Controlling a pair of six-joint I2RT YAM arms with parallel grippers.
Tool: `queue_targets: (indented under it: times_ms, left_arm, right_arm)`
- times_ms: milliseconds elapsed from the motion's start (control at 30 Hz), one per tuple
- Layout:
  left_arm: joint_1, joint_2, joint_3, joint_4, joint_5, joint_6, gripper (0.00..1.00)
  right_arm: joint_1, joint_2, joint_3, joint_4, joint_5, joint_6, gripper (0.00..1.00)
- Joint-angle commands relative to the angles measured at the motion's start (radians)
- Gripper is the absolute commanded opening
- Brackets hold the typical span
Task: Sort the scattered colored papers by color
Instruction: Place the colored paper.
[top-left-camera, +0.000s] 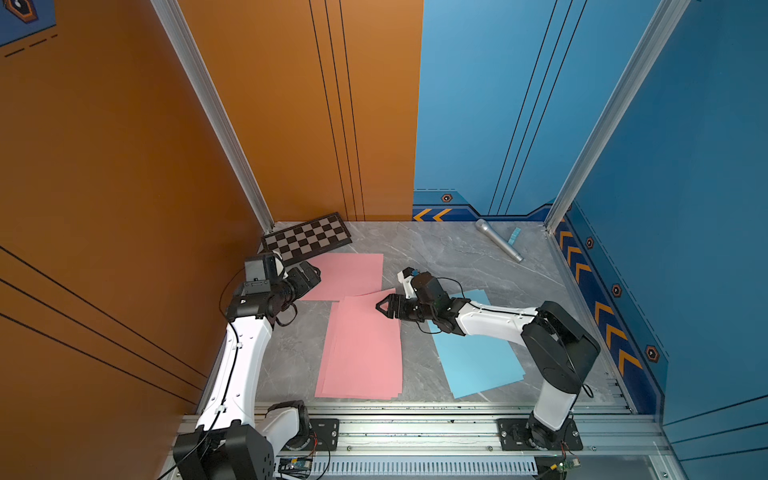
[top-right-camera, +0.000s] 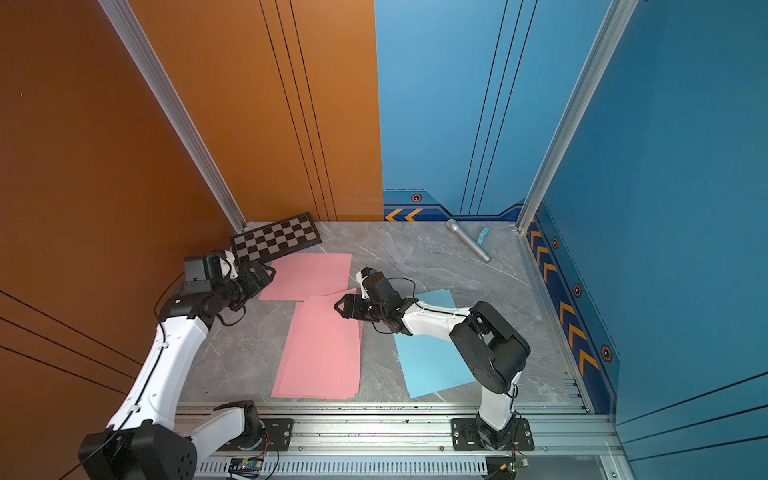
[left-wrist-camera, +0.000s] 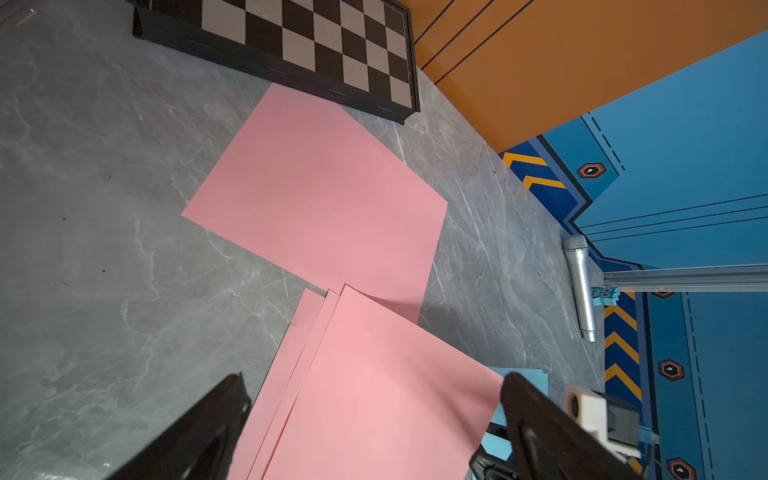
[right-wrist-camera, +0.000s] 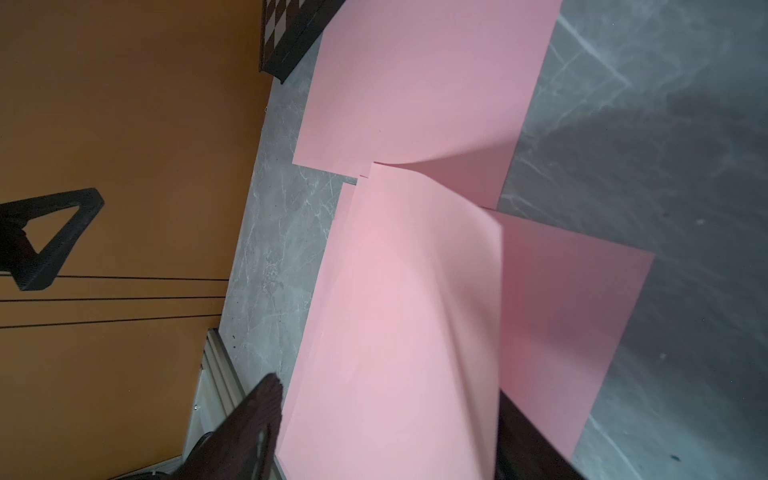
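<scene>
Now, right gripper (top-left-camera: 385, 308) parted around the curled top sheet (right-wrist-camera: 415, 311) of the pink paper stack (top-left-camera: 361, 357), left gripper (left-wrist-camera: 374, 380) wide open, light-blue sheets (top-left-camera: 478, 361) nearby.

A chessboard (top-left-camera: 307, 237) lies in the worktop's (top-left-camera: 436, 257) far left corner. A silver microphone (top-left-camera: 498, 240) lies near the far right corner, a small blue block (top-left-camera: 514, 237) just beside it.

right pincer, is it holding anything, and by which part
Nothing is gripped. The right pincer is open, and the top pink sheet curls up between its jaws.
</scene>
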Motion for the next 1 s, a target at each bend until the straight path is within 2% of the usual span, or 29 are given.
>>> queue_targets:
  times_ms: [0,100,267,533,733,867,967]
  left_arm:
    - [-0.002,0.019,-0.002,0.013,0.027,0.015,0.98]
    - [-0.004,0.025,0.004,0.016,0.026,0.014,0.98]
    - [-0.004,0.03,0.006,0.016,0.024,0.015,0.98]
    - [-0.006,0.049,0.003,0.016,0.027,0.019,0.98]
    - [-0.011,0.056,-0.004,0.022,0.02,0.02,0.98]
    - [-0.015,0.069,-0.006,0.024,0.009,0.025,0.98]
    - [-0.019,0.091,-0.005,0.025,0.003,0.028,0.98]
  right_arm:
    - [0.002,0.002,0.066,-0.232,0.054,-0.105,0.77]
    - [0.003,0.021,0.068,-0.24,0.052,-0.109,0.74]
    - [0.007,0.051,0.039,-0.2,0.059,-0.083,0.59]
    - [0.009,0.092,0.056,-0.228,0.054,-0.085,0.56]
    - [0.009,0.09,0.047,-0.236,0.072,-0.091,0.6]
    - [0.002,0.068,0.063,-0.281,0.109,-0.119,0.74]
    - [-0.004,0.056,0.097,-0.345,0.153,-0.16,0.8]
